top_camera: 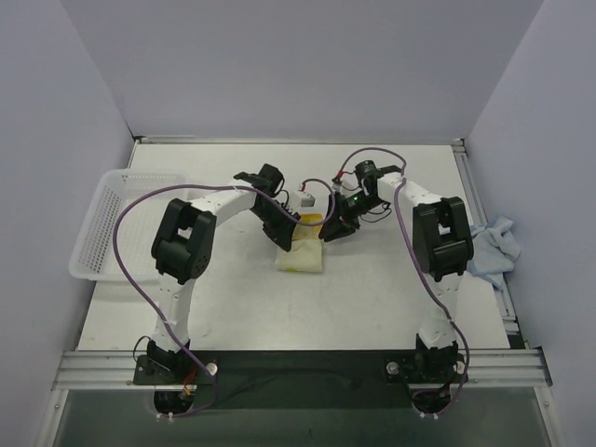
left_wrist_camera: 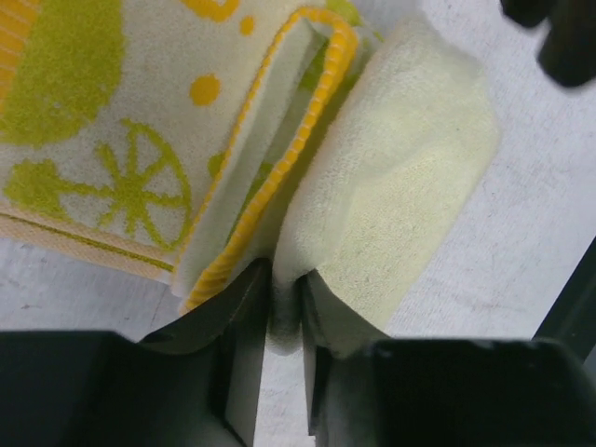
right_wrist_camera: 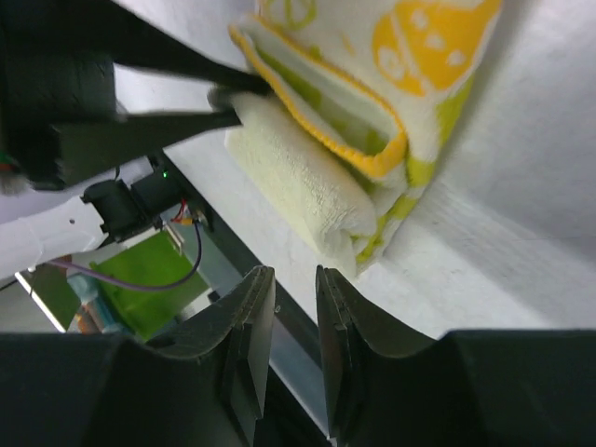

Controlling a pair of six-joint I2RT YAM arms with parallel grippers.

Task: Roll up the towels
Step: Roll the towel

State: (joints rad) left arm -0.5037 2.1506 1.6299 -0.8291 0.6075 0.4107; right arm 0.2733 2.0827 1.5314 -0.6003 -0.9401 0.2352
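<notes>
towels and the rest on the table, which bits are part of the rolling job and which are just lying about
Part of the job:
- printed cream towel, pinched by the left gripper
- right gripper, nearly closed on nothing beside the printed towel

Just lying about:
- white mesh basket at the left edge
- light blue towel at the right edge

The printed towel [left_wrist_camera: 121, 140] is cream-white with yellow dots, lime-green citrus-slice prints and a ribbed yellow-orange border; its underside is plain pale yellow. The other towel [top_camera: 491, 248] is light blue. The basket [top_camera: 104, 223] is white mesh, the bench [top_camera: 372, 298] white, the fingers [left_wrist_camera: 244, 326] black.
</notes>
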